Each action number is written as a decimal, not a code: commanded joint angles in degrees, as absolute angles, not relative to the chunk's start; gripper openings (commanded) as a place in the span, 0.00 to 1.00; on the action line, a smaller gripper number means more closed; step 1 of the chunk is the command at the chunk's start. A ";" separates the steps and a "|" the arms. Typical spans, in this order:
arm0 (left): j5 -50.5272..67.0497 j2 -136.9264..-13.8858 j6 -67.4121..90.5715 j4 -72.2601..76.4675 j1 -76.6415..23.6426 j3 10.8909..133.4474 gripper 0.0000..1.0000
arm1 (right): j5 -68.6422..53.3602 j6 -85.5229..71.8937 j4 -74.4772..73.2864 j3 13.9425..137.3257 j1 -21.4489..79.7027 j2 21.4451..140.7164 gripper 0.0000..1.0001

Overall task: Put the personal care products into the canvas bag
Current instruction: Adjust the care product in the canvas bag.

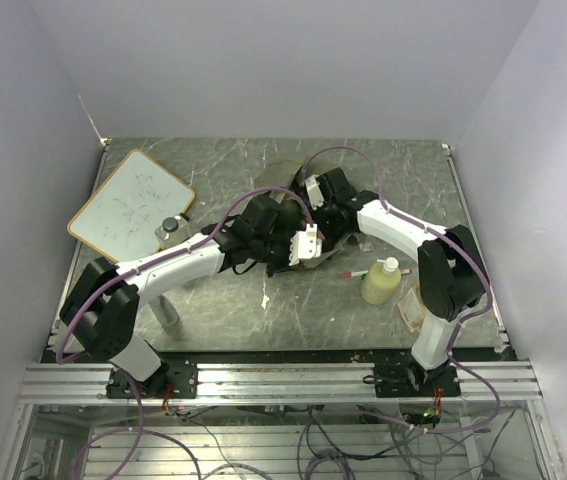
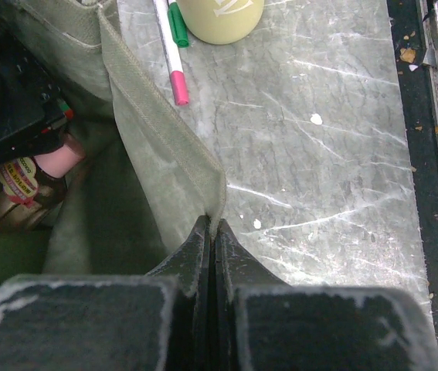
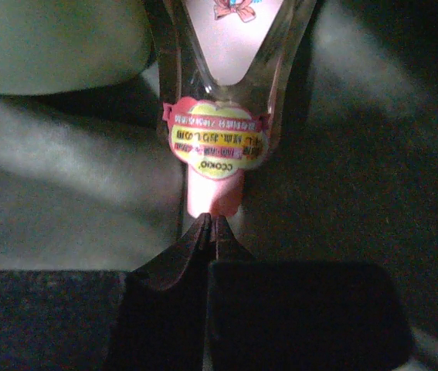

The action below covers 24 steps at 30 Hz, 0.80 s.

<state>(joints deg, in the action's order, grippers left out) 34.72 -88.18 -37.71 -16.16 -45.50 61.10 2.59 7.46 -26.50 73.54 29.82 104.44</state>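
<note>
Left end effector (image 2: pixel 212 226) — tight on bag (image 2: pixel 153 143)

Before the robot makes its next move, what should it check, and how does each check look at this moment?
1. The left gripper pinches the bag by its rim: ok.
2. The right gripper is shut on the pink bottle: not ok. It is shut on nothing, its tips just at the cap.
3. The pink bottle is inside the bag: ok. The left wrist view shows it below the rim.
4. The pink bottle rests on the bag's floor: cannot tell, too dark.
5. Everything is packed: not ok. The yellow-green bottle sits outside on the table, beside the pen.
</note>
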 commanded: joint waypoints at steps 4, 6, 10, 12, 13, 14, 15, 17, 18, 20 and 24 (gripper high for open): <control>37.30 -86.82 -37.20 -16.44 -46.67 59.52 0.07 | 1.19 8.02 -32.16 77.06 28.50 101.28 0.00; 37.35 -86.80 -36.87 -16.13 -46.79 59.53 0.07 | -2.07 7.35 -32.10 76.21 28.53 100.72 0.03; 37.55 -86.74 -36.89 -16.63 -47.11 59.68 0.07 | -4.59 5.39 -29.13 71.80 28.64 99.18 0.33; 37.76 -86.79 -37.40 -17.06 -47.20 59.76 0.07 | -4.46 4.51 -27.67 69.66 29.12 99.77 0.51; 37.86 -86.79 -37.62 -17.37 -47.27 59.77 0.07 | -3.87 3.86 -26.97 68.84 29.28 100.43 0.54; 37.95 -86.83 -37.88 -17.72 -47.24 59.91 0.07 | -2.89 3.15 -26.55 68.35 29.42 101.24 0.55; 37.97 -86.87 -37.96 -17.86 -47.28 60.03 0.07 | -1.84 2.62 -25.87 67.86 29.44 102.02 0.57; 38.05 -86.99 -38.09 -18.05 -47.29 60.11 0.07 | -0.24 2.14 -24.93 67.74 29.38 103.84 0.58; 38.06 -87.00 -38.00 -17.93 -47.26 60.05 0.07 | 0.40 2.04 -24.42 67.64 29.44 104.68 0.58; 38.27 -87.16 -37.93 -17.70 -47.28 59.99 0.07 | 1.52 2.15 -23.10 67.41 29.51 106.32 0.59; 38.15 -87.25 -37.88 -17.45 -47.22 59.86 0.07 | 2.27 2.02 -21.82 67.01 29.50 110.13 0.59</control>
